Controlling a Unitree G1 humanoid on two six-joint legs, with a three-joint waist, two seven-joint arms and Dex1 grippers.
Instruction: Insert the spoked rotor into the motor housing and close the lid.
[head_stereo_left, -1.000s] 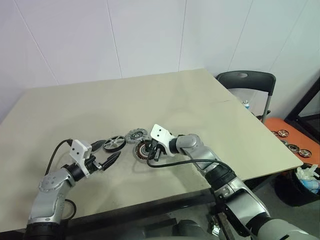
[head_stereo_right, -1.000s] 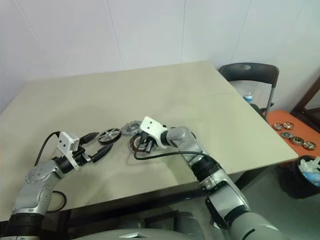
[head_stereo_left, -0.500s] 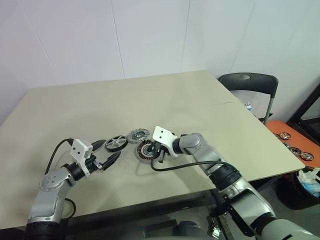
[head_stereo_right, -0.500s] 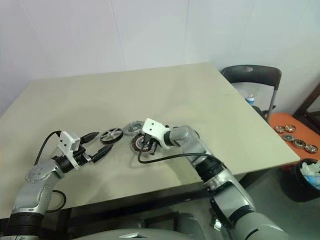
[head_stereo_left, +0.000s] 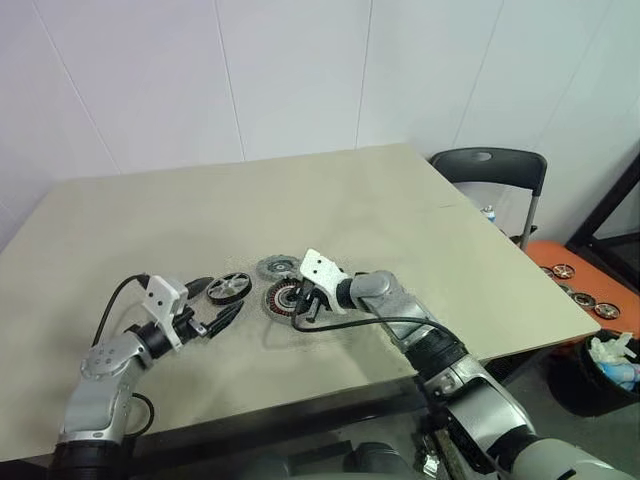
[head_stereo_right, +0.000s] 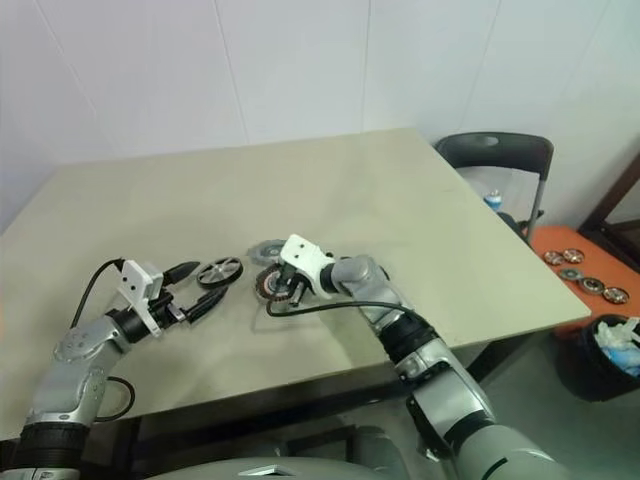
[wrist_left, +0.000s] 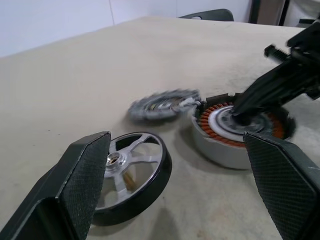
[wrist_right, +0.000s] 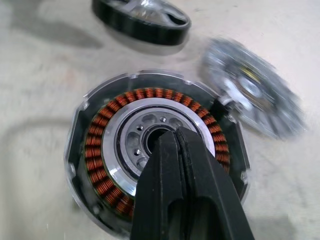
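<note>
The motor housing (wrist_right: 100, 150), with copper windings around a dark centre, lies on the table (head_stereo_left: 330, 200). My right gripper (wrist_right: 172, 134) is shut, and its joined tips rest in the housing's centre hole (head_stereo_left: 288, 297). The lid (wrist_left: 162, 104), a silver-grey notched disc, sits against the housing's far rim and looks blurred. The spoked rotor (wrist_left: 131, 172), black-rimmed with silvery spokes, lies tilted to the left of the housing (head_stereo_left: 230, 287). My left gripper (wrist_left: 175, 142) is open just in front of the rotor, which sits near one finger (wrist_left: 82, 165) and apart from it.
A black chair (head_stereo_left: 490, 165) stands at the table's far right corner. An orange tray (head_stereo_left: 590, 285) with more round parts lies to the right, near a bin (head_stereo_left: 610, 365). The table's front edge (head_stereo_left: 300, 395) is close to both arms.
My right wrist has rolled a little over the housing, with its tips staying at the centre. The left gripper has not moved. The head view has shifted slightly.
</note>
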